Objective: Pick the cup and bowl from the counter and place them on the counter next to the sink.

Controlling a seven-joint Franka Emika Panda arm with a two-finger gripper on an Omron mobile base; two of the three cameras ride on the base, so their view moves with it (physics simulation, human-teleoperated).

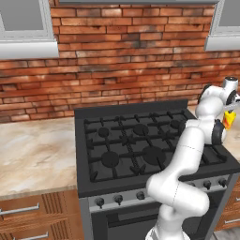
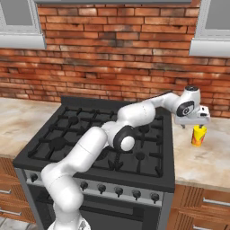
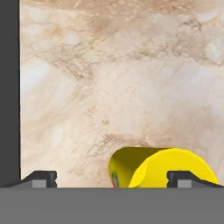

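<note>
The cup (image 2: 198, 135), small and yellow with an orange-red band, is seen standing upright on the counter (image 2: 206, 161) just beside the right edge of the stove (image 2: 112, 143). The end effector (image 2: 192, 125) is held above the cup, a little to the stove side of it, with its fingers spread wide and nothing between them. In the hand view the cup (image 3: 162, 168) is looked down on from above, its rim lying toward the right-hand fingertip (image 3: 186, 179) rather than midway between the two; the counter (image 3: 122, 78) is seen all round it and the dark edge of the stove (image 3: 8, 87) runs down one side.

The step in hand is judged to be the approach to the cup, the first of the two picks; no grasp has been made yet. For the next move, a small shift away from the stove would be called for so that the cup is centred between the fingers, followed by a straight descent and a closing on its wall.

As to contents, the inside of the cup cannot be made out from these angles, so whether anything is held in it cannot be told.
</note>
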